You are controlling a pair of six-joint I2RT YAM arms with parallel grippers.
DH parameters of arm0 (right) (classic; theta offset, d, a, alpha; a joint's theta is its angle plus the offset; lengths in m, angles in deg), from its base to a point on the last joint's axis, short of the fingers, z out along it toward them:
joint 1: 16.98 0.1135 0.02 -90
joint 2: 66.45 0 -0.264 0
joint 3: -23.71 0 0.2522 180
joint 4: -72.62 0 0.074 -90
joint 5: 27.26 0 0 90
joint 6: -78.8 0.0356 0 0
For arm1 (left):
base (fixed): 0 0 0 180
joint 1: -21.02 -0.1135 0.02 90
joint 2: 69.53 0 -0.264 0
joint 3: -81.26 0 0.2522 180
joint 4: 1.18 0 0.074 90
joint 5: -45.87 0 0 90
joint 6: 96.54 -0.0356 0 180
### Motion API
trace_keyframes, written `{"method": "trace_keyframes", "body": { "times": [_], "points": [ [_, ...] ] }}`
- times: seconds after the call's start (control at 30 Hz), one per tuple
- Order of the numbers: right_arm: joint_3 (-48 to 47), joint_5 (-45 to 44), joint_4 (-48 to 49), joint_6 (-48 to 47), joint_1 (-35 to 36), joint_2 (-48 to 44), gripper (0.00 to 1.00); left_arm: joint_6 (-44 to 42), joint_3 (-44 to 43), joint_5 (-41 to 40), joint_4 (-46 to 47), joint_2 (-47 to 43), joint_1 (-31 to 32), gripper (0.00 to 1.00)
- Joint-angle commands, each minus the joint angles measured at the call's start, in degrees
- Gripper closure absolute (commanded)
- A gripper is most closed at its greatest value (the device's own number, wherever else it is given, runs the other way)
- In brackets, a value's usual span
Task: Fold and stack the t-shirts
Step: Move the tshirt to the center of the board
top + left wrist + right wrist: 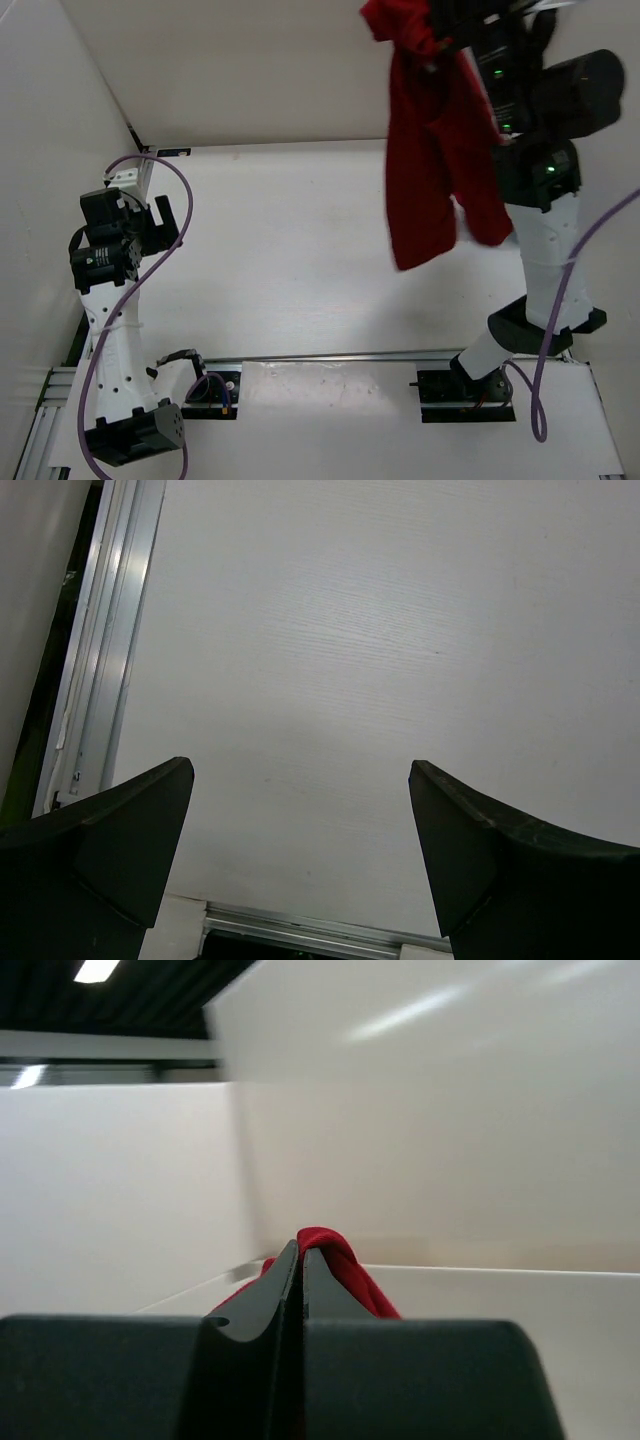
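Top external view puts the dark red t-shirt (435, 150) up in the air over the far right part of the table (290, 250), hanging in a loose bunch with its long axis straight down and, as far as I can judge, its lowest hem clear of the surface. It hangs from my right gripper (437, 42), whose fingers are pressed together on a small fold at the top of the cloth. In the right wrist view that red fold pokes out just past the closed tips. So the shirt lies below my right fingers and well to the right of my left gripper (152, 215). The left one hovers near the left edge, fingers spread wide, with nothing between them and only bare table beneath. My right arm has the cloth, and I judge that laying it flat won't need the left to cross toward the dangling hem.
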Motion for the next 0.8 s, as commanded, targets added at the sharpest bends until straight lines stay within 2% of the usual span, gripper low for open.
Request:
{"method": "trace_keyframes", "body": {
  "times": [0.0, 0.13, 0.2, 0.23, 0.27, 0.3, 0.37, 0.43, 0.47, 0.5, 0.53, 0.57, 0.6, 0.63, 0.7, 0.73, 0.77],
  "points": [
    [0.6, 2.7, 6.8, 1.6, 8.8, 4.1, 1.0, 0.0, -1.9, 0.9, 1.7, -0.8, 0.2, 0.0],
    [5.1, -3.1, 4.3, 1.6, 12.6, 4.6, 1.0, 0.0, -1.4, -0.5, 2.3, -1.3, 0.7, 0.0],
    [11.9, -5.9, 2.3, 0.9, 12.6, 3.1, 1.0, 0.0, -0.7, -2.7, 2.3, -1.9, 0.7, 0.0],
    [14.9, -6.4, 2.3, 0.9, 10.6, 1.6, 1.0, 0.0, -0.7, -3.4, 2.9, -1.9, 1.4, 0.0],
    [22.3, -6.4, 2.3, 0.9, 9.2, 0.5, 1.0, 0.0, -0.2, -4.2, 2.9, -1.9, 1.4, 0.0],
    [26.4, -7.9, 1.5, 6.3, 5.5, -1.7, 1.0, 0.0, 0.5, -5.5, 2.9, -1.9, 1.4, 0.0],
    [37.8, -3.2, 2.1, 9.3, 1.1, -3.4, 1.0, 0.0, 1.4, -6.7, 3.4, -1.9, 1.9, 0.0],
    [43.3, 1.6, 2.1, 10.9, -4.2, -3.4, 1.0, 0.0, 2.3, -8.4, 3.4, -1.9, 1.9, 0.0],
    [44.8, 8.3, 1.3, 10.1, -5.7, -2.8, 1.0, 0.0, 3.2, -8.4, 3.4, -1.9, 2.4, 0.0],
    [45.6, 11.0, -0.8, 9.2, -7.0, -0.5, 1.0, 0.0, 3.8, -8.4, 3.4, -1.9, 2.4, 0.0],
    [45.6, 14.6, -5.5, 5.6, -9.5, 1.2, 0.94, 0.0, 4.5, -9.0, 3.4, -1.9, 2.4, 0.0],
    [45.6, 16.9, -8.9, 4.4, -10.6, 3.1, 0.84, 0.0, 4.6, -9.0, 3.4, -1.9, 2.4, 0.0],
    [43.0, 19.0, -12.2, 3.4, -13.2, 7.9, 0.63, 0.0, 5.3, -9.0, 3.4, -1.9, 2.4, 0.0],
    [40.8, 21.8, -19.9, 1.8, -14.3, 10.7, 0.24, 0.0, 5.3, -9.0, 3.4, -1.9, 2.4, 0.0],
    [32.6, 19.6, -31.4, 1.3, -16.1, 18.5, 0.11, 0.0, 5.9, -8.2, 3.9, -1.9, 2.4, 0.0],
    [31.1, 17.6, -32.7, 1.3, -16.8, 19.8, 0.11, 0.0, 6.4, -7.7, 3.9, -1.2, 2.4, 0.0],
    [31.1, 15.2, -32.7, 2.0, -16.3, 20.3, 0.04, 0.0, 6.4, -7.7, 3.9, -1.1, 2.4, 0.0]
  ]
}}
